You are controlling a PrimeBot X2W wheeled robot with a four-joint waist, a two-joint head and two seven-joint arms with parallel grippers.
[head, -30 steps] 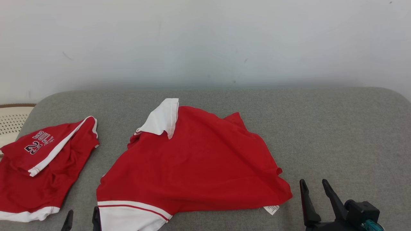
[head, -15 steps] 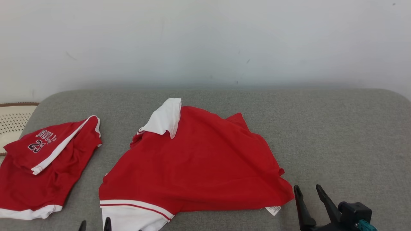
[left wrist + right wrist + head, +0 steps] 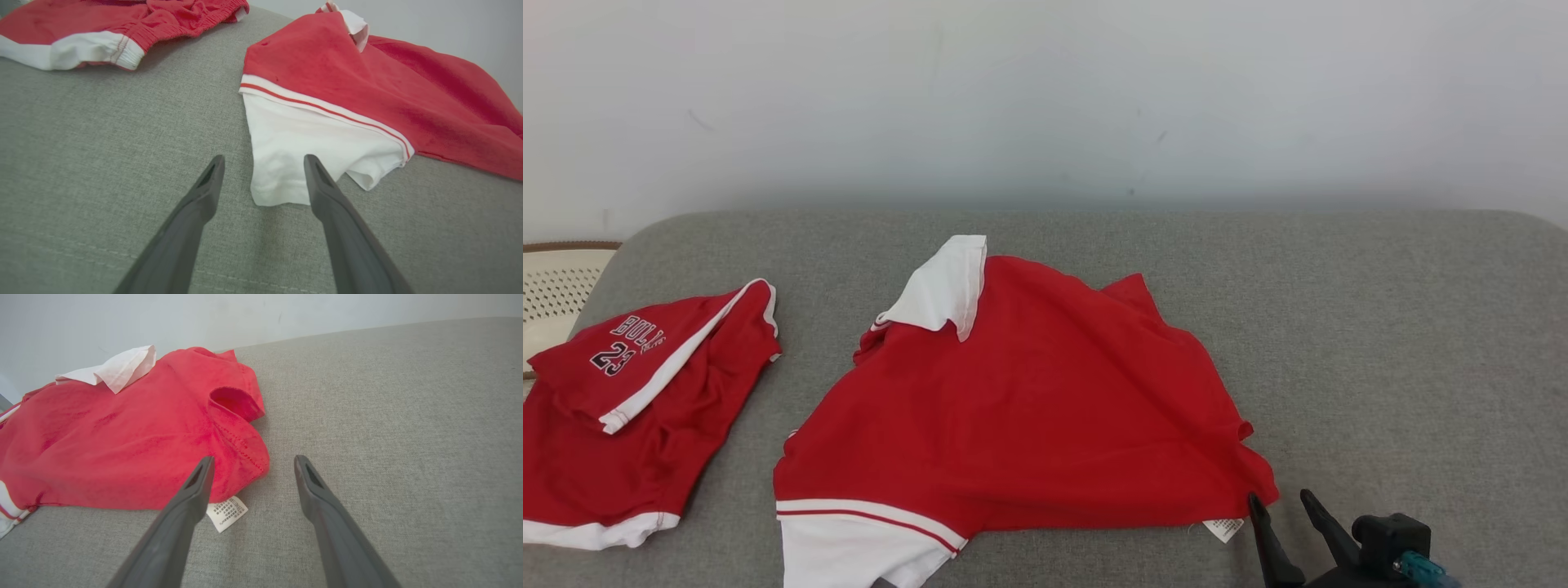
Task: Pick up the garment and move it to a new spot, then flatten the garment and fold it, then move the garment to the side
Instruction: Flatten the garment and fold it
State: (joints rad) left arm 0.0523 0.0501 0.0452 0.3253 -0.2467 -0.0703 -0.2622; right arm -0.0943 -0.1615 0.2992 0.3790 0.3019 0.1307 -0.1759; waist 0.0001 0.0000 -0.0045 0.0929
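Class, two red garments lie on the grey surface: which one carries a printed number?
The smaller garment at the left, marked 23; the larger white-sleeved shirt shows none.

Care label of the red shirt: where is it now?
In the head view the care label pokes from the red shirt at its near right corner, on the grey cushion, just left of the right gripper.

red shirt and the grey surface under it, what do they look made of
Red shirt: likely soft cotton knit, matte; it lies in limp folds with a fuzzy face. Grey surface: probably woven upholstery fabric over padding; matte, flecked weave, rounded edge, a stitched seam in the left wrist view.
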